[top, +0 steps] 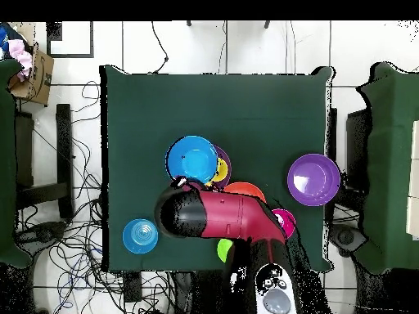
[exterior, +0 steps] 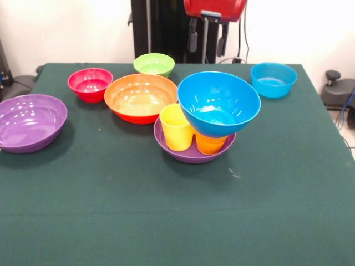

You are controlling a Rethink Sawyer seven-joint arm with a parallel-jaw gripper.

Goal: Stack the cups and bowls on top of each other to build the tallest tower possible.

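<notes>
A large blue bowl [exterior: 219, 103] rests tilted on an orange cup [exterior: 211, 144]. That cup stands beside a yellow cup [exterior: 176, 128] inside a purple bowl [exterior: 193, 154]; together they form the low tower near the table's middle. Around it sit a large orange bowl [exterior: 140, 97], a small red bowl [exterior: 90, 84], a light green bowl [exterior: 154, 64], a small blue bowl [exterior: 273, 79] and a second purple bowl [exterior: 30, 122]. My gripper [exterior: 207, 39] hangs high behind the tower, touching nothing. Overhead, the red arm [top: 237, 217] partly covers the orange bowl [top: 244, 190], next to the big blue bowl [top: 192, 158].
The dark green table cloth [exterior: 111, 210] stretches toward the near edge. Overhead, cables lie on the floor to the left and a cardboard box [top: 37, 74] sits at the upper left. More green tables [top: 393, 163] stand at both sides.
</notes>
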